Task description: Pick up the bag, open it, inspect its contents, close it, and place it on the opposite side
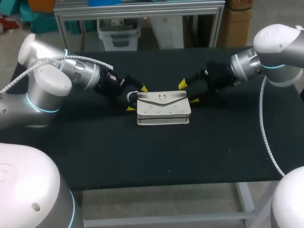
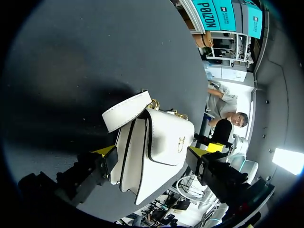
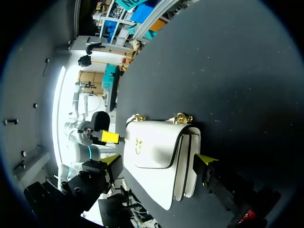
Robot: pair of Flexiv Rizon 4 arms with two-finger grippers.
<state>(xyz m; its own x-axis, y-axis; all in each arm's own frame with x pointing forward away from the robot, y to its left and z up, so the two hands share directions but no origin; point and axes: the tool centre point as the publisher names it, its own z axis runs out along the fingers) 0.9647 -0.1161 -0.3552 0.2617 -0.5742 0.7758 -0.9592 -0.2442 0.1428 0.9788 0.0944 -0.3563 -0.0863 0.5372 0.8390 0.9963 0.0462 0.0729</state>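
The white bag (image 1: 164, 108) lies mid-surface (image 1: 95, 152), flap shut, its long axis running from one arm to the other. The left end effector (image 1: 137, 98) straddles its left end and the right end effector (image 1: 188, 92) its right end, equally near. Both are spread wide, apparently gripping nothing. The bag shows a gold clasp (image 2: 181, 142) and no legible writing.
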